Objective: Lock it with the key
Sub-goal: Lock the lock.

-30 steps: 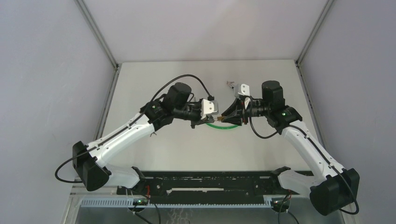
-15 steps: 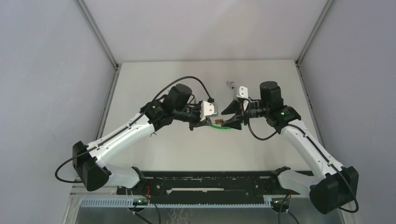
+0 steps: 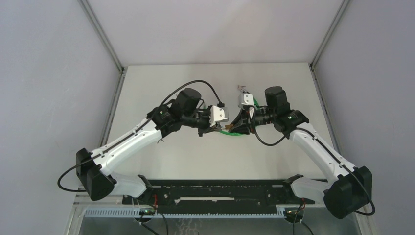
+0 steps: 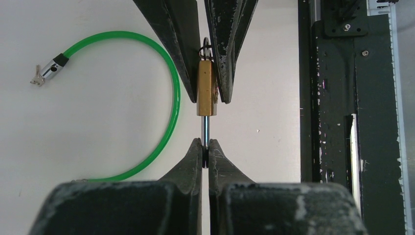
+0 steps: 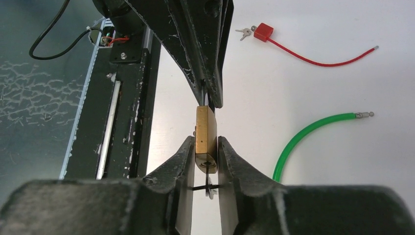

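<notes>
Two grips, one brass padlock [image 4: 206, 88]: left gripper [image 4: 205, 147] tight on shackle [image 4: 206, 128], right gripper [image 5: 206, 143] (narrow) on body.

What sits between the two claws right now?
A brass padlock: left claw pinches its steel loop, right claw grips its body. Both wrist views show it.

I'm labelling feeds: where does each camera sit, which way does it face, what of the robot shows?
Top external: above and behind the robot, looking down at the table; both arms show.
Left wrist: on the left arm, looking along the left hand, pinching the brass padlock by its shackle.
Right wrist: on the right arm, facing the black rail; the right hand clamps the padlock.
Shared: both wrist views show padlock and green cable.
</notes>
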Motion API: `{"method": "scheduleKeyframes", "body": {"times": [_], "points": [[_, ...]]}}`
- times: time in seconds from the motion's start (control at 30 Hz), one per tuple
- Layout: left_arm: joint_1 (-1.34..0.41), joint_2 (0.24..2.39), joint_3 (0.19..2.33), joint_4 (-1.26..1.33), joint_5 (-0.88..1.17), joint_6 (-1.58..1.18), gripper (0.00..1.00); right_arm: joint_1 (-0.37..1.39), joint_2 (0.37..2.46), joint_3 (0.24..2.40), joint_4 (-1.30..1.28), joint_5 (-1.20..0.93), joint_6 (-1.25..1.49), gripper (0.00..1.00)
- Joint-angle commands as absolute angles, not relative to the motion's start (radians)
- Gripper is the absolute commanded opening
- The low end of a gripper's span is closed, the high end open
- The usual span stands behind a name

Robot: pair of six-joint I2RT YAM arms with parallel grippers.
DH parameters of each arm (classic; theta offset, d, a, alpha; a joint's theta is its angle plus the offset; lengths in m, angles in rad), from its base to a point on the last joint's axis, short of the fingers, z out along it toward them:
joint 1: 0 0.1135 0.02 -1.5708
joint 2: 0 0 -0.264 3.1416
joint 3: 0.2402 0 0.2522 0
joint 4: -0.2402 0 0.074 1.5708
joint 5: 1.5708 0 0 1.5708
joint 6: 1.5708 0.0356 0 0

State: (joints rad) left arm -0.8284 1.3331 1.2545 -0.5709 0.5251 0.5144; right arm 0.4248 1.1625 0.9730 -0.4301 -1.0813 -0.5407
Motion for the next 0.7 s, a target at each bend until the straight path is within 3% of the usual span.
{"method": "scheduleKeyframes", "body": {"times": [0.0,0.23,0.67], "points": [[-0.831,1.295,1.315,-0.524,0.528,0.506,0.00,0.433,1.166,0.986,-0.410,-1.082,-0.552,0.23],[-0.831,1.300,1.309,-0.510,0.550,0.491,0.00,0.435,1.165,0.987,-0.396,-1.079,-0.538,0.01],[-0.831,1.320,1.314,-0.510,0.635,0.464,0.00,0.457,1.165,0.986,-0.387,-1.048,-0.545,0.00]]}}
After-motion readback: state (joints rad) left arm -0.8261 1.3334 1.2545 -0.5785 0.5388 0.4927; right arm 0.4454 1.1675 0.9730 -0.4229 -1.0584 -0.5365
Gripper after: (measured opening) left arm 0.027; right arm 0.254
